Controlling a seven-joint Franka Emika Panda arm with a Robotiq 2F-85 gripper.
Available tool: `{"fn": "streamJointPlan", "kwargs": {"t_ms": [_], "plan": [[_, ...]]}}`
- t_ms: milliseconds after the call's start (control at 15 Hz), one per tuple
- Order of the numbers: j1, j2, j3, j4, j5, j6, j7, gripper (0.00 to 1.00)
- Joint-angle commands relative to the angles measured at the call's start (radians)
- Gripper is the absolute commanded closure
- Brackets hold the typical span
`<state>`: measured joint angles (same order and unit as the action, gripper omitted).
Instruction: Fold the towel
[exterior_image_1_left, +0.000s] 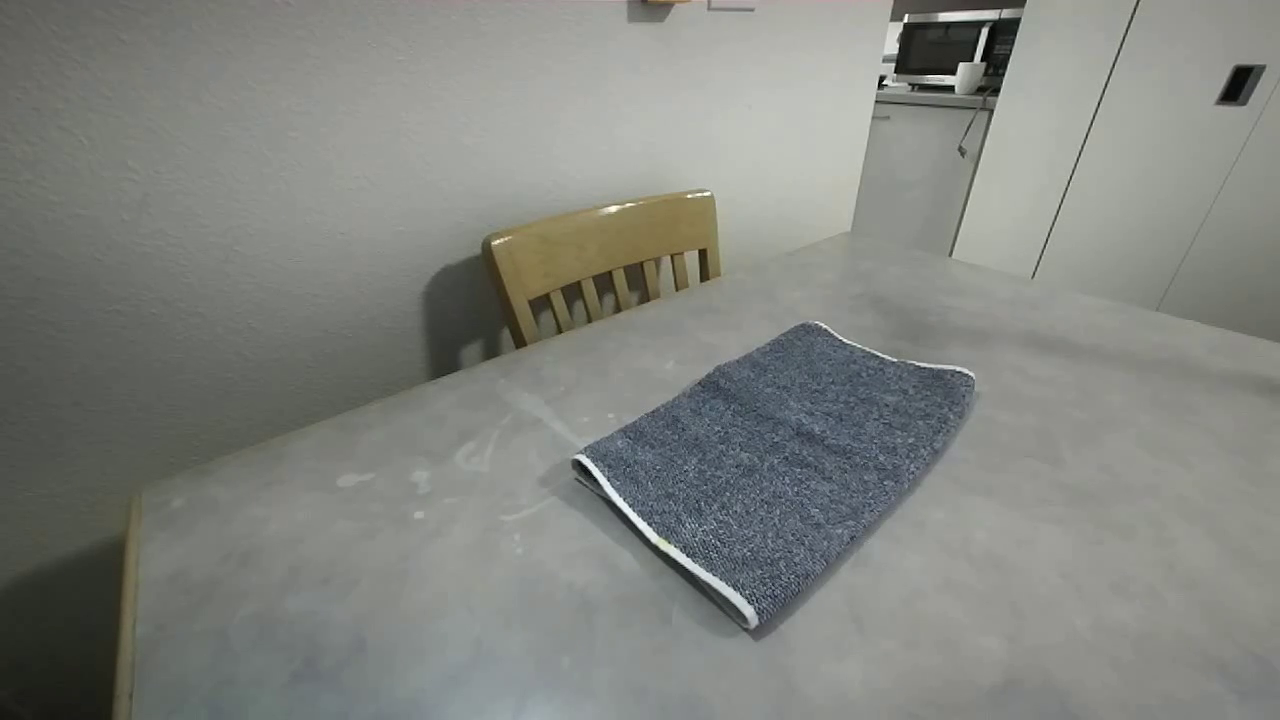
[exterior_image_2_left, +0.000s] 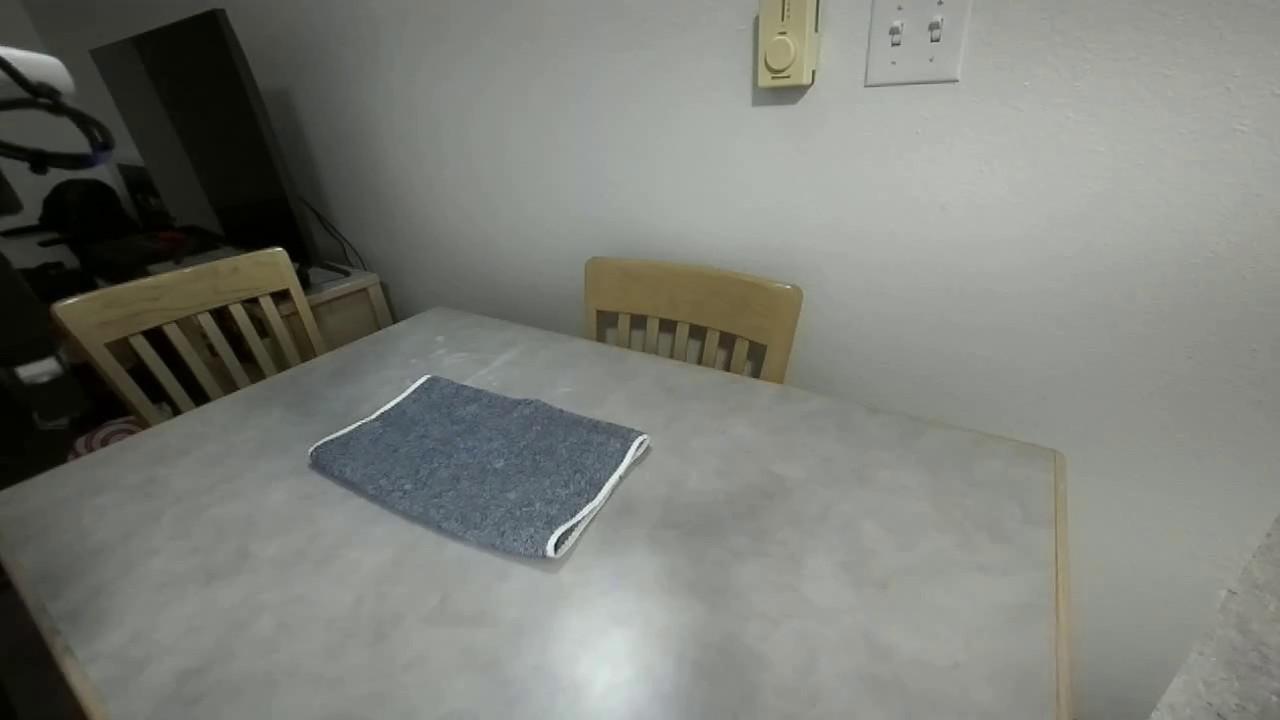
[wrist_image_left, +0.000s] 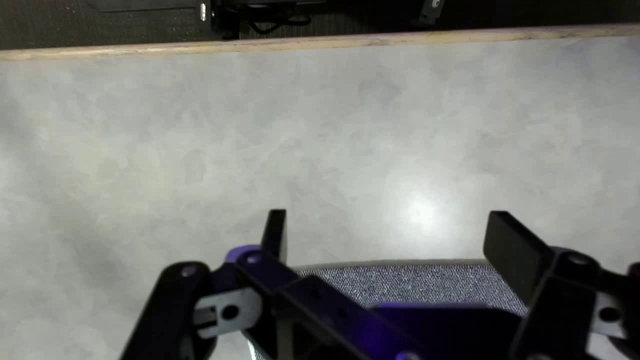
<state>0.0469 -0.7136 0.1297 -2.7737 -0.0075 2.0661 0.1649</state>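
The blue-grey heathered towel (exterior_image_1_left: 785, 455) lies flat on the grey table (exterior_image_1_left: 330, 610), folded over into a rectangle. It also shows in the other exterior view (exterior_image_2_left: 480, 465). White edging runs along its two short ends, where stacked layers with a small gap are visible. The near long side looks like a rounded fold. No pale stripes show. In the wrist view my gripper (wrist_image_left: 389, 215) is open and empty, with its fingers wide apart above the table. The towel's long edge (wrist_image_left: 425, 282) passes below and between the fingers; the gripper body hides most of the towel.
A wooden chair (exterior_image_1_left: 605, 235) stands at the table's wall side; another chair (exterior_image_2_left: 185, 295) stands at the end. A wooden table edge (wrist_image_left: 320, 44) crosses the top of the wrist view. A white part with dark cables (exterior_image_2_left: 40, 75) hangs at the upper left.
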Motion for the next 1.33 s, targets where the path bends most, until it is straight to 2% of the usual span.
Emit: {"fn": "streamJointPlan", "kwargs": {"t_ms": [0, 67, 533, 867, 1067, 1267], "plan": [[0.017, 0.163, 0.020, 0.044, 0.021, 0.089, 0.031, 0.00], [0.014, 0.067, 0.009, 0.006, 0.002, 0.054, 0.021, 0.00], [0.009, 0.128, 0.019, 0.023, 0.005, 0.093, 0.053, 0.00], [-0.003, 0.299, 0.042, 0.091, -0.013, 0.296, 0.105, 0.00], [-0.004, 0.448, 0.050, 0.195, -0.039, 0.333, 0.101, 0.00], [-0.001, 0.619, 0.047, 0.334, -0.081, 0.292, 0.096, 0.00]]}}
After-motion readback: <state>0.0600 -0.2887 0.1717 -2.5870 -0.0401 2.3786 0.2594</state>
